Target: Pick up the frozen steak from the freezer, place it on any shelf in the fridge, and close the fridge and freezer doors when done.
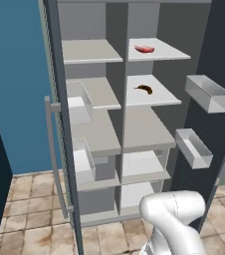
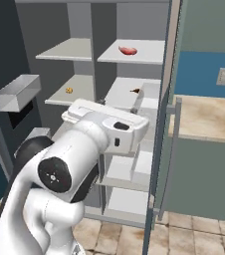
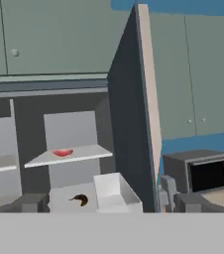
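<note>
The frozen steak (image 1: 144, 49) (image 2: 128, 50) (image 3: 63, 153) is a small pinkish-red oval. It lies on the top shelf (image 1: 169, 52) of the right compartment, the freezer (image 1: 154, 124). The fridge (image 1: 92, 99) is the compartment to its left, with plain pale shelves. Both doors stand open, the left door (image 1: 59, 99) edge-on with its bar handle and the right door (image 2: 162, 124) likewise. My gripper (image 3: 108, 203) is open and holds nothing. It is well short of the unit and roughly at the steak's level, pointing at the freezer. The fingers are hidden behind the hand in the right base view.
A dark brown curved item (image 1: 144, 88) (image 3: 78, 200) lies one shelf below the steak. Clear bins (image 1: 209, 93) (image 1: 194, 148) (image 2: 17, 92) hang on the insides of both doors. A small orange thing (image 2: 68, 90) sits on a fridge shelf. A toaster oven stands on the counter to the right.
</note>
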Robot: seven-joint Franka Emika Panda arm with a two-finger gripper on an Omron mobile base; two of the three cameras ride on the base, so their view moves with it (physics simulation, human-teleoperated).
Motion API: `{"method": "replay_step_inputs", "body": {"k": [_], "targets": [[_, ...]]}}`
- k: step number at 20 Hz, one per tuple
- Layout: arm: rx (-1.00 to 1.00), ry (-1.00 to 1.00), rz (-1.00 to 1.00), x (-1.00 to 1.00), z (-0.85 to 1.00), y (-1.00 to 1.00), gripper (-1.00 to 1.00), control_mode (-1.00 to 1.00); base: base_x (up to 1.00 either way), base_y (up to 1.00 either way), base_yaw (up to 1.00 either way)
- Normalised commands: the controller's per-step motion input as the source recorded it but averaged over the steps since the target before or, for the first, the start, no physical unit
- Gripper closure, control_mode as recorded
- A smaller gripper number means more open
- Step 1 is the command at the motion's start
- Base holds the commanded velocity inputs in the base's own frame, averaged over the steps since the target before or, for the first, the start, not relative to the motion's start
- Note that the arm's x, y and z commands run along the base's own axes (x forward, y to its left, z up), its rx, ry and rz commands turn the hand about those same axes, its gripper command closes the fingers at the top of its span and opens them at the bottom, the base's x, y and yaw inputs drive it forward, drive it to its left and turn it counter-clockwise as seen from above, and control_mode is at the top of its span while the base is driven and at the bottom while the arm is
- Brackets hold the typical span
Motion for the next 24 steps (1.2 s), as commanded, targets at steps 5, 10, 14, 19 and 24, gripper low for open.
{"method": "replay_step_inputs", "body": {"k": [5,10,14,19,24], "targets": [[0.37,-0.12,-0.01,0.05,0.12,-1.00,-1.00,-1.00,0.00,0.00,0.00],[0.34,-0.03,0.02,0.62,-0.11,-0.94,-1.00,-1.00,0.00,0.00,0.00],[0.31,0.00,0.09,0.91,-0.37,-0.66,-1.00,-1.00,0.00,0.00,0.00],[0.27,0.00,0.16,0.80,-0.44,-0.62,-1.00,-1.00,0.00,0.00,0.00],[0.28,-0.01,0.21,0.77,-0.50,-0.55,-1.00,-1.00,0.00,0.00,0.00]]}}
